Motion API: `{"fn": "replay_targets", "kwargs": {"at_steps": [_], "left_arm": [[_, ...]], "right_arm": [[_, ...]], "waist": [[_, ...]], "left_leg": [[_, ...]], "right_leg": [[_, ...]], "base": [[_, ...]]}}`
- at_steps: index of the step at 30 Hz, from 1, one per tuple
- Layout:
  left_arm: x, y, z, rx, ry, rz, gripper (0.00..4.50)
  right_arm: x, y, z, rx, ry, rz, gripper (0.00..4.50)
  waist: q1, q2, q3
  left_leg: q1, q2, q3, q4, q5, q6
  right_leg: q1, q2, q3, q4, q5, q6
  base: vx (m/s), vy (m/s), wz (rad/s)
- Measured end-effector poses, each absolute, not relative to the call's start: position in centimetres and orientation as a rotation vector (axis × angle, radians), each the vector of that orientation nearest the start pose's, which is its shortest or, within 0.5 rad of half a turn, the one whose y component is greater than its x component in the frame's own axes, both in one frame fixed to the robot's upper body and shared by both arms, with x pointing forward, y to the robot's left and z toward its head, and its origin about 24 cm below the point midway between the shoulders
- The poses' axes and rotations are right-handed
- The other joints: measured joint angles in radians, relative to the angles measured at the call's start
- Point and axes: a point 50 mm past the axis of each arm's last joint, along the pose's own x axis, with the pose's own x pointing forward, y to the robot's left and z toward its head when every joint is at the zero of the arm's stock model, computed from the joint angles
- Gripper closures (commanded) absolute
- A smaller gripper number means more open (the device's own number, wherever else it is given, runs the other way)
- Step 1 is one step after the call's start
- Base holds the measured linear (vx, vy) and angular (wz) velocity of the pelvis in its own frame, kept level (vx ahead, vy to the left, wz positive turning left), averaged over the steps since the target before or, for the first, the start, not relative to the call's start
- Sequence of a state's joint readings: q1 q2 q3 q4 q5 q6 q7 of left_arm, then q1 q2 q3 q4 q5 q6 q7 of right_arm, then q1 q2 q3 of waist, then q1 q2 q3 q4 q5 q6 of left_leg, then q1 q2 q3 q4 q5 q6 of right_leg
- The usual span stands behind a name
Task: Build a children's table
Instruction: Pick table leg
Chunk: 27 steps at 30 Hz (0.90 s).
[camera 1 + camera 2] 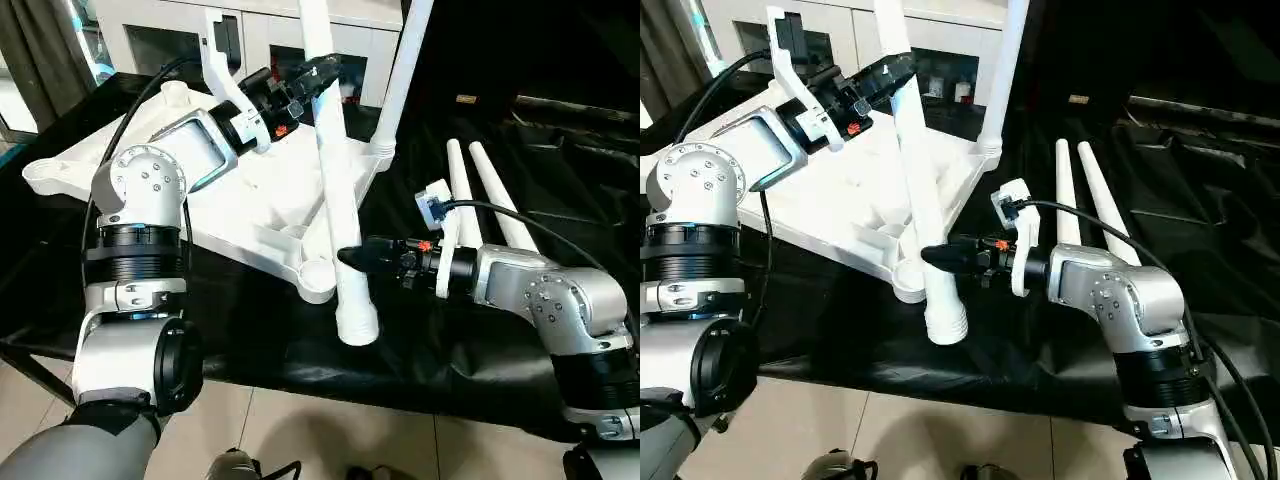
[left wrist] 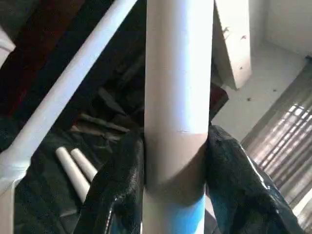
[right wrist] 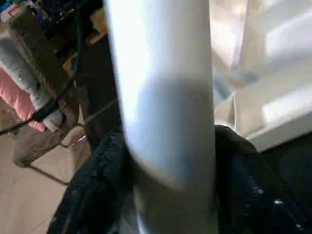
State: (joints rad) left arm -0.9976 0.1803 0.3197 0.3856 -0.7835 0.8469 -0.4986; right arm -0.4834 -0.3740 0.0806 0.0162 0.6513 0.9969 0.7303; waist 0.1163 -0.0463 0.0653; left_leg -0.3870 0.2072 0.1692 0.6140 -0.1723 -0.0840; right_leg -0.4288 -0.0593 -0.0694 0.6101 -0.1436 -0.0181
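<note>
White top (image 1: 250,190) carries one fitted leg (image 1: 400,80); both hands (image 1: 318,82) (image 1: 352,258) clamp a second leg (image 1: 338,210) beside its near socket (image 1: 317,272); two spare legs (image 1: 480,195) wait

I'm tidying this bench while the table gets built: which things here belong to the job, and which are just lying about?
Part of the job:
- tabletop, upside down
- held leg, in both pincers
- fitted leg, upright in a far corner
- two spare legs on the cloth

Lying about:
- black cloth
- white cabinet behind

Silver forearms with round, screw-studded elbow housings, black ribbed collars, black cables and white wrist brackets.
</note>
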Motion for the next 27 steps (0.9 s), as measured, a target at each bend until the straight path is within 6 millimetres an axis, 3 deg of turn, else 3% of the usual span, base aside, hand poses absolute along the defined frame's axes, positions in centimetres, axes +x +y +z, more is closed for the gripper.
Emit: {"fn": "replay_targets", "kwargs": {"at_steps": [4, 6, 10, 17, 20, 23, 27], "left_arm": [[36.8, 11.2, 24.3, -0.679, 0.011, -0.936, 2.96], [36.8, 11.1, 24.4, -0.678, 0.007, -0.946, 2.96], [36.8, 11.2, 24.4, -0.674, 0.005, -0.945, 2.96], [36.8, 11.3, 24.4, -0.668, 0.002, -0.940, 2.96], [36.7, 11.3, 24.5, -0.649, -0.005, -0.936, 2.26], [36.0, 10.9, 24.0, -0.630, -0.009, -0.954, 2.07], [35.2, 9.4, 21.7, -0.632, 0.076, -0.974, 1.73]], "right_arm": [[29.0, -12.1, 10.0, 0.300, 0.574, 1.047, 1.71], [29.0, -12.1, 9.9, 0.299, 0.575, 1.047, 2.06], [29.0, -11.8, 9.9, 0.307, 0.572, 1.055, 2.33], [29.0, -11.8, 10.0, 0.309, 0.569, 1.059, 2.38], [29.0, -11.5, 10.0, 0.313, 0.563, 1.063, 2.39], [29.3, -11.3, 10.4, 0.330, 0.530, 1.060, 2.39], [29.8, -11.6, 11.2, 0.330, 0.495, 1.035, 2.57]], "waist": [[-0.001, 0.000, 0.000], [-0.001, 0.000, 0.000], [-0.001, 0.000, 0.000], [-0.001, 0.000, 0.000], [-0.001, 0.000, 0.000], [-0.002, 0.000, 0.000], [0.000, -0.001, 0.000]], "left_leg": [[0.000, 0.000, 0.000, 0.000, 0.000, 0.000], [0.000, 0.000, 0.000, 0.000, 0.000, 0.000], [0.000, 0.000, 0.000, 0.000, 0.000, 0.000], [0.000, 0.000, 0.000, 0.000, 0.000, 0.000], [0.000, 0.000, 0.000, 0.000, 0.000, 0.000], [0.000, 0.000, 0.000, 0.000, 0.000, 0.000], [0.000, 0.000, 0.001, 0.000, 0.000, 0.000]], "right_leg": [[0.000, 0.000, 0.000, 0.000, 0.000, 0.000], [0.000, 0.000, 0.000, 0.000, 0.000, 0.000], [0.000, 0.000, 0.000, 0.000, 0.000, 0.000], [0.000, 0.000, 0.000, 0.000, 0.000, 0.000], [0.000, 0.000, 0.000, 0.000, 0.000, 0.000], [0.000, 0.000, 0.000, 0.000, 0.000, 0.000], [0.000, -0.001, 0.000, 0.000, 0.000, 0.000]], "base": [[0.000, 0.000, 0.00], [0.000, 0.000, 0.00], [0.000, 0.000, 0.00], [0.000, 0.000, 0.00], [0.000, 0.000, 0.00], [0.000, 0.000, 0.00], [0.000, 0.000, 0.00]]}}
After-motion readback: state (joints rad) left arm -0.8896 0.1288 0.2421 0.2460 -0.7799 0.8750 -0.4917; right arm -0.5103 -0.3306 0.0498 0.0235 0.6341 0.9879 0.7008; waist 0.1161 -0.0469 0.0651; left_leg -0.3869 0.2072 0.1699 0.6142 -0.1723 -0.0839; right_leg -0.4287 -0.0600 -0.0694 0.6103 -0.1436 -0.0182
